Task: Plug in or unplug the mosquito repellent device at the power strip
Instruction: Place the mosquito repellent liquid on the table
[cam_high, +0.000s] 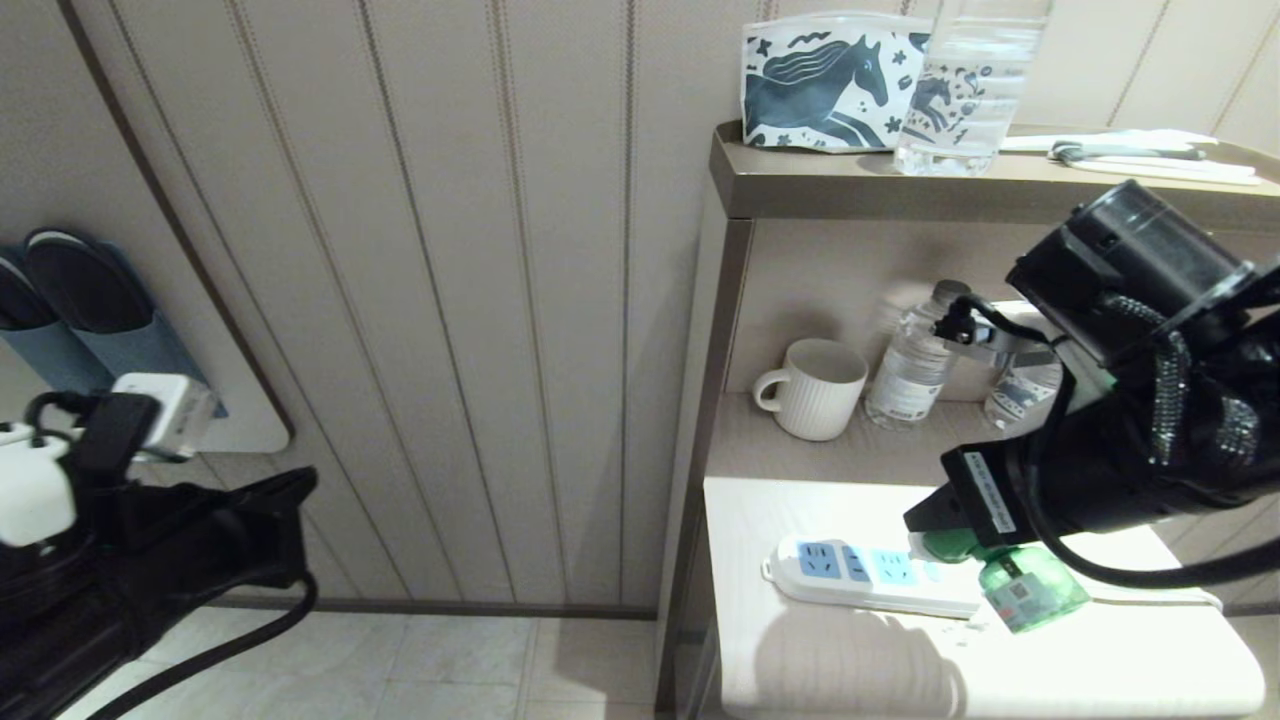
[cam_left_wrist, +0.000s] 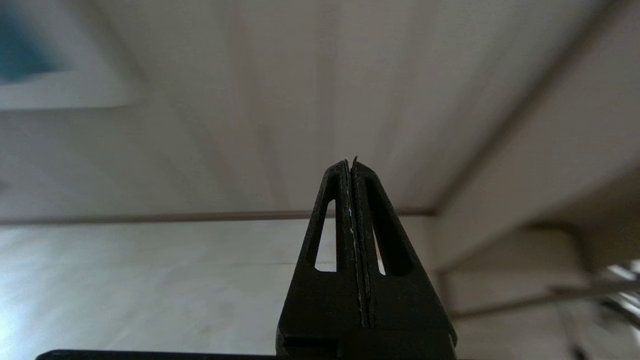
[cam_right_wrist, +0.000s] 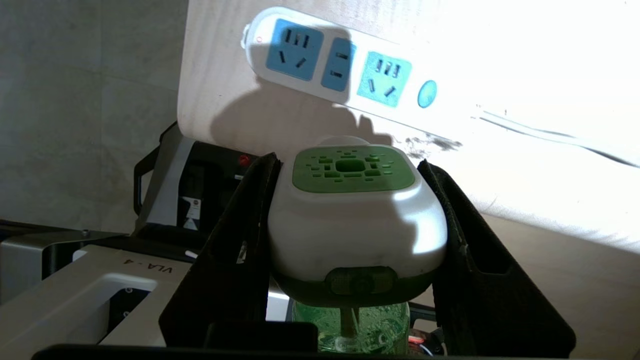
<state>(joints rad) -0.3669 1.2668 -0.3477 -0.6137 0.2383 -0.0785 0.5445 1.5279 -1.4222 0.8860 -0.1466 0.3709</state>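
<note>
Right wrist view: "VLA-4" on white housing (cam_right_wrist: 100, 280).

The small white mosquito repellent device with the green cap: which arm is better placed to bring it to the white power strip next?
The right arm. Its gripper already clamps the mosquito repellent device just beside the power strip on the pale tabletop. The left gripper is shut, empty and far off by the wall.
</note>
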